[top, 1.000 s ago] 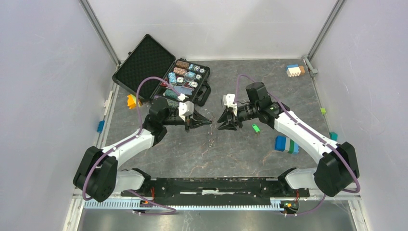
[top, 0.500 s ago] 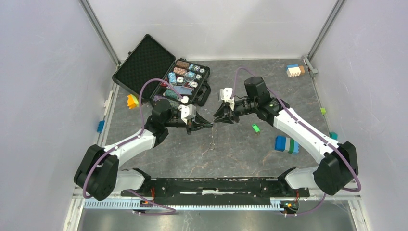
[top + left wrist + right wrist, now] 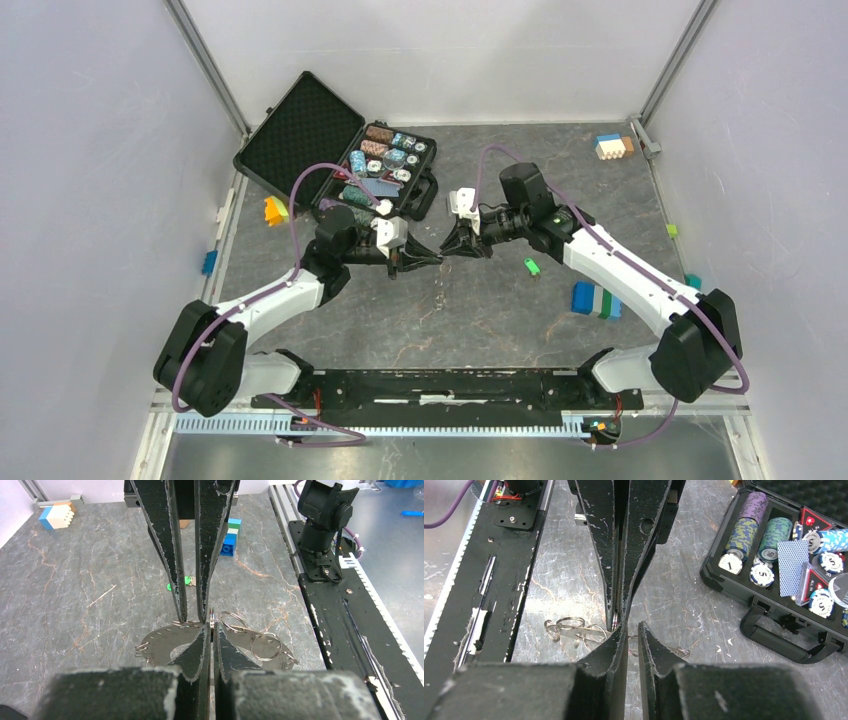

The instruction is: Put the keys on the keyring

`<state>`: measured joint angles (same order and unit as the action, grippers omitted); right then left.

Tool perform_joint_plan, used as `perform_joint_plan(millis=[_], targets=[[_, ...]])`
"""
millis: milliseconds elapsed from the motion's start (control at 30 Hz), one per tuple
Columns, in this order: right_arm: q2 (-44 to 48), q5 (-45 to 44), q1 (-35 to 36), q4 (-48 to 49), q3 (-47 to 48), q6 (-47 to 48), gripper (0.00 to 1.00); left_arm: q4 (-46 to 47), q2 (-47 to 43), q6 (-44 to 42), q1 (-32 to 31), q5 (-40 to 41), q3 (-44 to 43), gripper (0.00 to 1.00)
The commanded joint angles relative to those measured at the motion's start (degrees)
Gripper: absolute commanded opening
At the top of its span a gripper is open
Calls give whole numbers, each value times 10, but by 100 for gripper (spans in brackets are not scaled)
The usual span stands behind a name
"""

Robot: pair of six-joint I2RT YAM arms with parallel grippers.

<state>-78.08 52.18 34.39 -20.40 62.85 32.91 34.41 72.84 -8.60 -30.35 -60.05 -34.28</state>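
- The left pincer [image 3: 210,628] is clamped shut on a small metal ring [image 3: 212,616], held edge-on at its very tips, above the tabletop [image 3: 75,595].
- The right pincer [image 3: 631,626] faces it tip to tip. Its jaws stand narrowly parted, with nothing gripped between them.
- In the right wrist view the small metal ring sits against the tip of one right finger [image 3: 611,647], outside the gap rather than inside it.
- The keyring [image 3: 170,640], with its dull grey keys [image 3: 280,655] and wire loops, hangs in the air at the pincers' tips, held up by the left one.
- The green-headed key [image 3: 532,266] lies loose on the tabletop, behind the right pincer's tips and beside that arm's wrist, well apart from the left pincer.
- An open poker-chip case [image 3: 724,582] sits near the left pincer, on the far side of the meeting point.
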Motion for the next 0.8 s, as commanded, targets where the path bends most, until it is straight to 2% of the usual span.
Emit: perform_joint_plan(millis=[0, 300, 600, 767], targets=[[-3, -6, 3, -3, 1, 12, 19, 23, -2, -20, -1, 6, -4, 2], [33, -53, 3, -43, 23, 47, 35, 25, -14, -30, 5, 5, 6, 2], [46, -24, 3, -61, 19, 61, 37, 34, -12, -24, 7, 5, 5, 2], [31, -2, 3, -35, 11, 36, 33, 50, -8, -5, 7, 7, -1, 2]])
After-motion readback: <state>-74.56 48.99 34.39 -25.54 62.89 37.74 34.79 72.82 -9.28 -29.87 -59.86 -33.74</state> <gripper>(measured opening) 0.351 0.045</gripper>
